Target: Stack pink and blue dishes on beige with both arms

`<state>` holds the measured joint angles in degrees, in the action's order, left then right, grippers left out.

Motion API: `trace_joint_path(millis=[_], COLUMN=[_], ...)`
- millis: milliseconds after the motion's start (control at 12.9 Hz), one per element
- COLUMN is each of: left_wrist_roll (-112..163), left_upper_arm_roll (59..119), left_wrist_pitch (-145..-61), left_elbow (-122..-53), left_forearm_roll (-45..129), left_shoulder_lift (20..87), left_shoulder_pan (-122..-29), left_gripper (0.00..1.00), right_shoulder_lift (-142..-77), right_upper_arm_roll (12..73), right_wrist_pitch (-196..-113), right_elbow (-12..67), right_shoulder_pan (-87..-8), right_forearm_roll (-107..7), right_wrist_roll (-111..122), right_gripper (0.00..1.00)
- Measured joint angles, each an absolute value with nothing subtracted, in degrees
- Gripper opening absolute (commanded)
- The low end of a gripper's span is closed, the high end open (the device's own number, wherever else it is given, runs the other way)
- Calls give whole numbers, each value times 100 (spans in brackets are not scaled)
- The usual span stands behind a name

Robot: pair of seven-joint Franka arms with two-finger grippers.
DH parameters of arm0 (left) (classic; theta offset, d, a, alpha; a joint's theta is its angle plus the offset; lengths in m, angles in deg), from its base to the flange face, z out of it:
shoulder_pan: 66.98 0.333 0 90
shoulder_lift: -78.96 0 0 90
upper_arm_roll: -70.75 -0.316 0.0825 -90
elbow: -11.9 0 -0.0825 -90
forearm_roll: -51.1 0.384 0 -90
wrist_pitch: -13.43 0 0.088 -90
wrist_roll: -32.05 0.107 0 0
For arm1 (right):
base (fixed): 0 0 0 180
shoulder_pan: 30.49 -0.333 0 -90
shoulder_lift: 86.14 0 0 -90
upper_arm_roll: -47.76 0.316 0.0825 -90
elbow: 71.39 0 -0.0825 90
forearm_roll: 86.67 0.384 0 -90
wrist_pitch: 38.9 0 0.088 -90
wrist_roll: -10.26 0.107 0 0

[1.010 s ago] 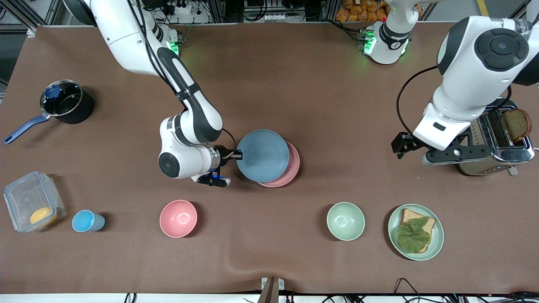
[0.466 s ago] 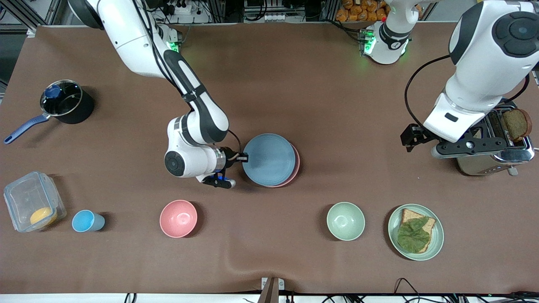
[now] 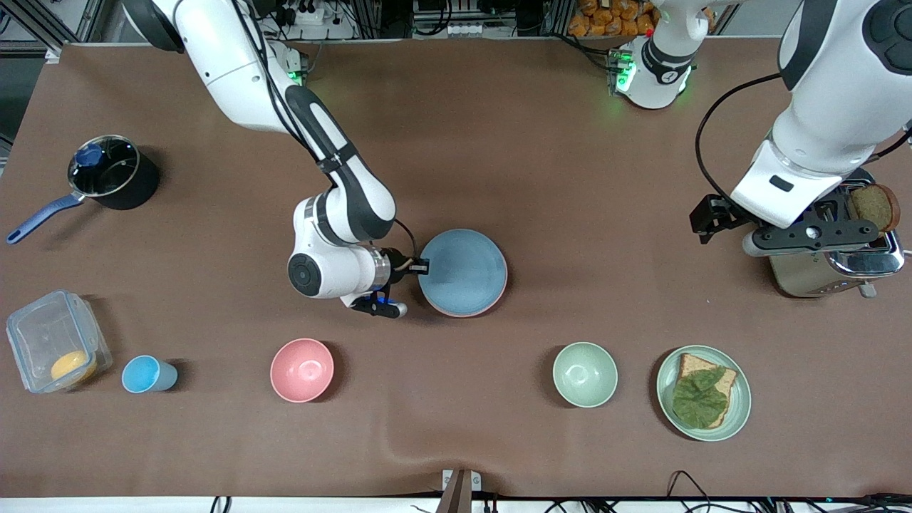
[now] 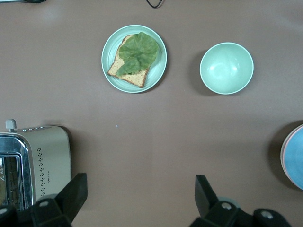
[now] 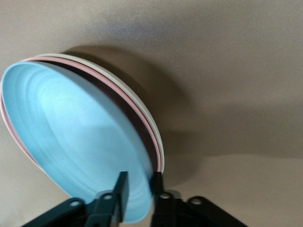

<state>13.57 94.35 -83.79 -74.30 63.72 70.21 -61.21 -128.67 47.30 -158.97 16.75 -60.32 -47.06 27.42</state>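
My right gripper [image 3: 420, 268] [image 5: 139, 189] is letting go of the rim of the light blue plate [image 3: 463, 271] [image 5: 75, 132]. That plate is tilted over the pink plate [image 3: 501, 293] [image 5: 122, 98], which shows only as a thin rim. Under the pink plate lies the beige plate [image 5: 130, 98]; only its pale edge shows, and in the front view it is hidden. My left gripper [image 3: 809, 236] [image 4: 140, 198] hangs open and empty over the table beside the toaster, at the left arm's end.
A toaster [image 3: 833, 263] holds a bread slice. Nearer the front camera stand a green plate with toast and a leaf [image 3: 703, 392], a green bowl [image 3: 585, 374], a pink bowl [image 3: 302, 370], a blue cup [image 3: 146, 374] and a clear box [image 3: 53, 342]. A black saucepan [image 3: 110, 171] sits on the right arm's side of the table.
The right arm carried the blue plate sideways until it covers nearly all of the pink plate. The left arm drew back toward the toaster.
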Motion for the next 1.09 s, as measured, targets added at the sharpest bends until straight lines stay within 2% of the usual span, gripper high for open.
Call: trace_joint_path(millis=[389,699,1088], left_wrist_roll=[1383,1383,1896], left_upper_arm_roll=[9442,9411,8333], left_wrist_pitch=[-8275,-8204,-8020], left_elbow=[-7415,-7340,-7314], left_forearm_roll=[6357,6179,5819], left_shoulder_lift=[7020,7074,7407], left_shoulder_pan=[-6122,-6048,-6658], left_gripper=[100,100,100], right_shoulder_lift=[-12865,-12766,-12219], right_upper_arm_roll=[4652,4475,4364], right_wrist_pitch=[-16080,-15344,-14079], right_elbow=[1563,1383,1319], right_shoulder_pan=[-6025,-5628,-4770], right_forearm_roll=[-4703,-4815,-5968], right_wrist_roll=[2730,2682,2368], right_gripper=[100,100,100])
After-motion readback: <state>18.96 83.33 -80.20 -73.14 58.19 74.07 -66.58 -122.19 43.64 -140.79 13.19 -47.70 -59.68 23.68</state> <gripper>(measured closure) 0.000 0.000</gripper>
